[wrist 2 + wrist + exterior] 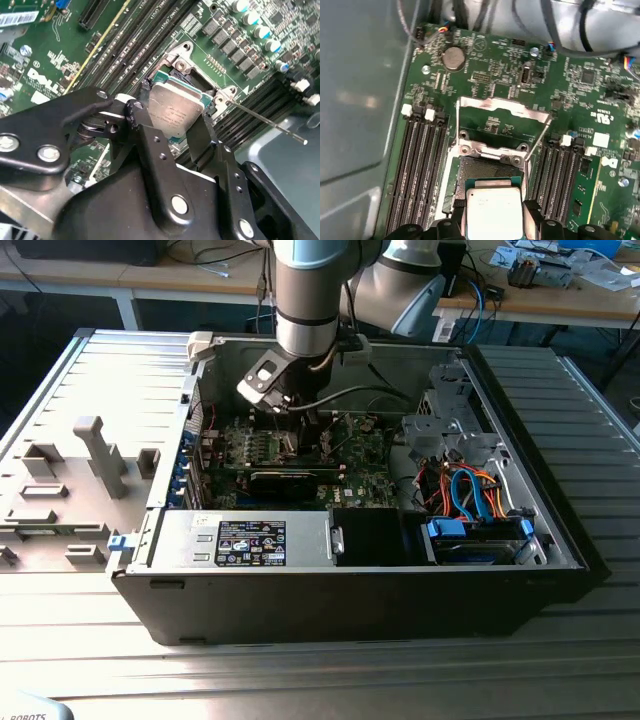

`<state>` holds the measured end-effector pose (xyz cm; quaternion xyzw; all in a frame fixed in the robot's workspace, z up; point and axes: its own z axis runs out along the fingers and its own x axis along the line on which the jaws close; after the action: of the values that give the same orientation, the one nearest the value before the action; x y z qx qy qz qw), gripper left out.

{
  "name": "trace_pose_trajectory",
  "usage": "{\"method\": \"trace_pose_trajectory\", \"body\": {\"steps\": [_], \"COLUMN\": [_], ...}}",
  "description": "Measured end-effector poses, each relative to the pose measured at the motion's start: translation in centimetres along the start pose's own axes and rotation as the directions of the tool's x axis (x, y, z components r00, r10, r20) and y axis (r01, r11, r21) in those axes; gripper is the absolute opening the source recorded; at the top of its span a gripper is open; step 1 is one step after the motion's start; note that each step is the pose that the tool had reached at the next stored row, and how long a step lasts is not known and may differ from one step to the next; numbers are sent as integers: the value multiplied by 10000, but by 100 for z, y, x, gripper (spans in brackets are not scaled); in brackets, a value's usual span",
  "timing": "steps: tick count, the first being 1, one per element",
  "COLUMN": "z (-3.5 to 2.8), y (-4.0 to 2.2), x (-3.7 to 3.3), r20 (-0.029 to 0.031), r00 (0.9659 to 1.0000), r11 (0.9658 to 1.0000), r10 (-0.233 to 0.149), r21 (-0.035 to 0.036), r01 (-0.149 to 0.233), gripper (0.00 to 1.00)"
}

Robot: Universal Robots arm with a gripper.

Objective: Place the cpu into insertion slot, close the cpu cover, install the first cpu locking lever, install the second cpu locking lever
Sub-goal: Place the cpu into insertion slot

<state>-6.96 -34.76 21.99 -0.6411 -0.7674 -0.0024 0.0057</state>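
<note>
The gripper [175, 127] is clamped on the cpu [177, 112], one black finger [142, 132] against each of two opposite edges. In both wrist views the chip's silver-grey top faces up; it carries faint engraved print too fine to make out, and a green edge shows around it. In the first wrist view the cpu [492, 210] hangs at the near edge of the slot [482, 170], whose dark centre lies mostly uncovered past it; whether the chip touches the slot cannot be told.

The cover [495, 107] stands swung open on the far side of the slot, its silvery frame tilted up over the green board [580, 100]. A thin lever [538, 140] rises at a slant beside the slot, free of any catch; in the second wrist view it shows as a bare rod [265, 120] reaching out over the long black memory slots [250, 107]. More such slots [415, 165] flank the slot's other side, and a coin battery [453, 57] sits beyond the cover.

White print and a logo mark the board [42, 80], and a barcode sticker [17, 19] lies near one corner.

In the exterior view the arm [305, 300] reaches down into an open case [350, 590]; a printed label [250, 542] lies on the grey power supply [180, 535]
</note>
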Motion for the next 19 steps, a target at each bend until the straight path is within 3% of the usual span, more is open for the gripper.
{"method": "trace_pose_trajectory", "body": {"steps": [1, 6, 12, 19], "z": [1, 6, 14, 24], "y": [0, 0, 2, 42], "x": [0, 0, 0, 37], "r20": [-1, -4, -10, -14], "r00": [9995, 9945, 9820, 9815], "r11": [9995, 9945, 9820, 9815], "r10": [317, 1051, 1887, 1916], "r21": [-4, -12, -23, -18], "r01": [-317, -1051, -1887, -1916], "gripper": [54, 54, 54, 54]}}
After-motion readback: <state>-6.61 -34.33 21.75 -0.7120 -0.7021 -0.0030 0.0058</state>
